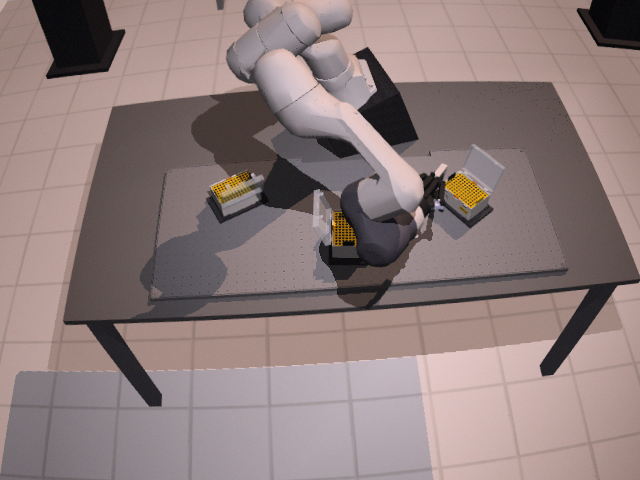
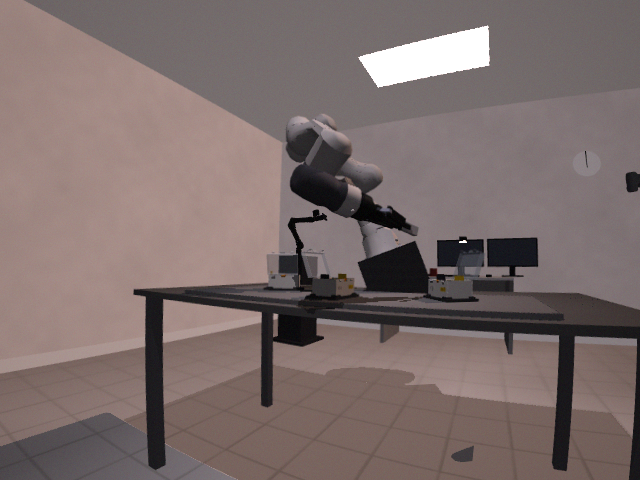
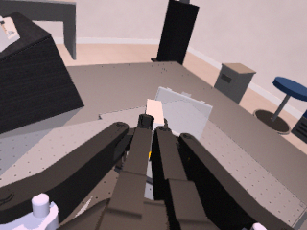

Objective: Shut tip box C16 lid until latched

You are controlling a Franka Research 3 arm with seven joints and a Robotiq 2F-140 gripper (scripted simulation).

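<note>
Three white tip boxes with yellow inserts sit on dark holder plates on the grey perforated board. In the top view the right box [image 1: 466, 192] has its lid [image 1: 484, 166] standing open. The middle box [image 1: 343, 233] has its lid upright and is partly hidden by my arm. The left box [image 1: 235, 191] is open too. I cannot read the ID stickers. My gripper [image 1: 439, 178] is shut on nothing and hovers just left of the right box, above the board. In the wrist view the shut fingers [image 3: 153, 124] cover most of that box, and its lid [image 3: 184, 112] shows beyond them.
A black wedge-shaped block [image 1: 385, 116] stands at my base behind the boxes. The board's raised edge [image 1: 361, 286] runs along the table front. Black pedestals [image 1: 77, 36] stand on the floor beyond the table.
</note>
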